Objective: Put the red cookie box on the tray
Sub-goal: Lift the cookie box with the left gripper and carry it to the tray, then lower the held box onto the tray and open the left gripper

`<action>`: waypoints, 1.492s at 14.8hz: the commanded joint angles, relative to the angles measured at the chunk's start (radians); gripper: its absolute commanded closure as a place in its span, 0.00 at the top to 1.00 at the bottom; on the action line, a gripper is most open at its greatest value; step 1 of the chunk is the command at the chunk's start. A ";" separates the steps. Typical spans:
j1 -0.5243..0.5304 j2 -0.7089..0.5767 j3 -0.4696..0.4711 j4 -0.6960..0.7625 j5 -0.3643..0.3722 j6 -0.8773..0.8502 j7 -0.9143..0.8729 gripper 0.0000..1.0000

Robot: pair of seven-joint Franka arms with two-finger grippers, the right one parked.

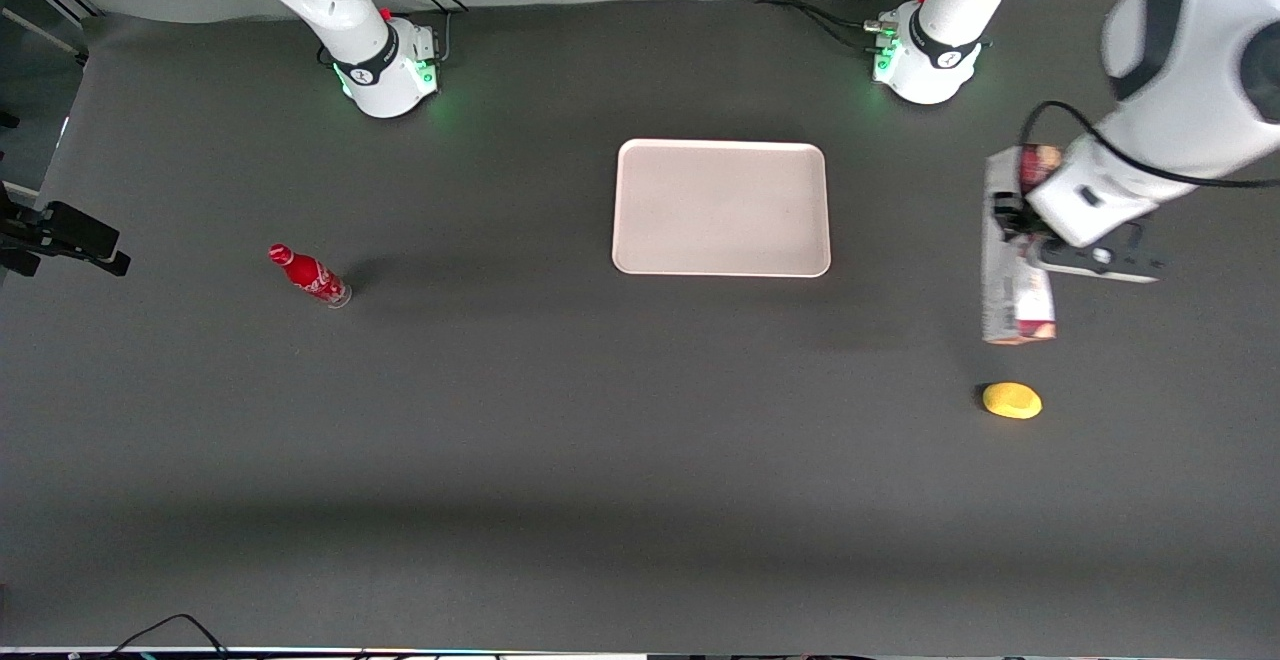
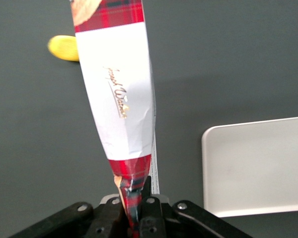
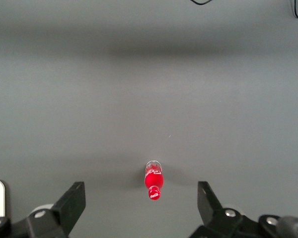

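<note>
one red cookie box (image 1: 1012,270), pinched in the one working gripper (image 2: 134,198) toward the working arm's end of the table (image 1: 560,460). one tray (image 1: 721,207). one small red bottle (image 1: 310,276). one yellow lemon-like object (image 1: 1012,400).

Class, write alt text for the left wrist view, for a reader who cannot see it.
The gripper is shut on one end of the red cookie box, which is held above the dark table. A corner of the pale tray lies beside the box, not under it, and a yellow object sits near the box's free end.
</note>
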 commanded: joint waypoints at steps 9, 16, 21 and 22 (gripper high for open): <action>-0.002 -0.095 -0.565 -0.439 -0.095 0.601 -0.535 0.00; 0.019 0.066 -0.564 -0.490 -0.080 0.692 -0.497 0.00; 0.019 0.064 -0.564 -0.585 -0.057 0.798 -0.492 0.00; 0.018 0.064 -0.564 -0.615 -0.057 0.835 -0.492 0.00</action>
